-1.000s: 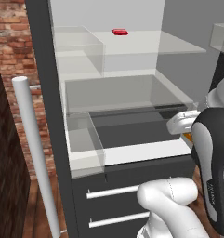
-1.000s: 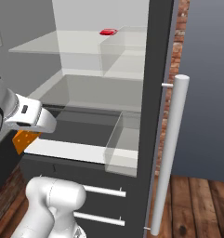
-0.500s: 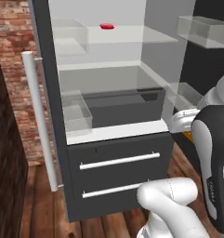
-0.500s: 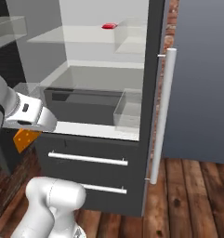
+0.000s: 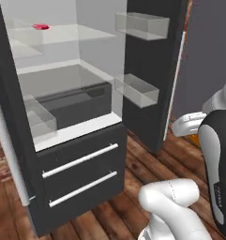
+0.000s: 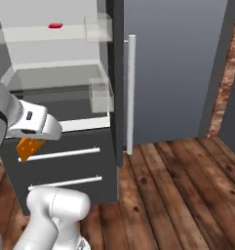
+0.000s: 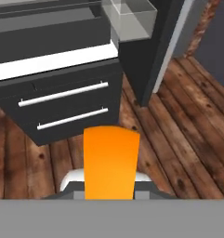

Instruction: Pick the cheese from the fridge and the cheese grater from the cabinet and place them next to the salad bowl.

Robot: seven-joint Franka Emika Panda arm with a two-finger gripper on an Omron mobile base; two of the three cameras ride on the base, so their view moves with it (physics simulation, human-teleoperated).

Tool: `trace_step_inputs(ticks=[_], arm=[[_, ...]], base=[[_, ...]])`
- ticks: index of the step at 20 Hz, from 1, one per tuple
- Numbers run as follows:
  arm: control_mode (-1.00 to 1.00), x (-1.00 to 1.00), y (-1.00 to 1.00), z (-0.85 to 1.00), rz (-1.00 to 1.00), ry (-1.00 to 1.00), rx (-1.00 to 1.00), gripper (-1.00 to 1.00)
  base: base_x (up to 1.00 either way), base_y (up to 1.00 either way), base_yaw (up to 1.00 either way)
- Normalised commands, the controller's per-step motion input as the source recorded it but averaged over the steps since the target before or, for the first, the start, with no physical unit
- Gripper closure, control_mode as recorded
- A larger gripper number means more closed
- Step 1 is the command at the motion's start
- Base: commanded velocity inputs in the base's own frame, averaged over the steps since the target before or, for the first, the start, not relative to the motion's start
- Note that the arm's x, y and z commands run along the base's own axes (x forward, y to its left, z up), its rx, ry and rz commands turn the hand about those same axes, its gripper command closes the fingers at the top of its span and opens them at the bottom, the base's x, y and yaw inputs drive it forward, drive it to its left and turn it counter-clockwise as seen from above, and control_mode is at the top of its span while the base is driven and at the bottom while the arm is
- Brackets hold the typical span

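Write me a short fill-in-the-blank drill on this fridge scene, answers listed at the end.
1. The hand is shut on an orange wedge of ____.
2. The fridge stands with its door ____.
3. A small flat ____ item lies on the top glass shelf.
4. Below the white interior, the fridge has ____ grey drawers with pale bar handles.

Missing words: cheese; open; red; two

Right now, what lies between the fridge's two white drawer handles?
Only bare dark drawer front of the fridge lies between the upper handle and lower handle, seen in the left base view.
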Motion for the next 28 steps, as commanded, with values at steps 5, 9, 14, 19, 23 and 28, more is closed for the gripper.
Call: trace_step_inputs(ticks=[5,9,14,19,23,28], arm=[[1.00,0.00,0.00,0.00,0.00,0.00,0.00,1.00],[1.00,0.00,0.00,0.00,0.00,0.00,0.00,1.00],[1.00,0.00,0.00,0.00,0.00,0.00,0.00,1.00],[1.00,0.00,0.00,0.00,0.00,0.00,0.00,1.00],[1.00,0.00,0.00,0.00,0.00,0.00,0.00,1.00],[1.00,0.00,0.00,0.00,0.00,0.00,0.00,1.00]], base=[[-0.31,0.05,-0.59],[-0.01,0.00,-0.57],[0.00,0.00,-0.58],[0.05,0.00,-0.56],[0.36,0.00,-0.50],[0.36,0.03,-0.43]])
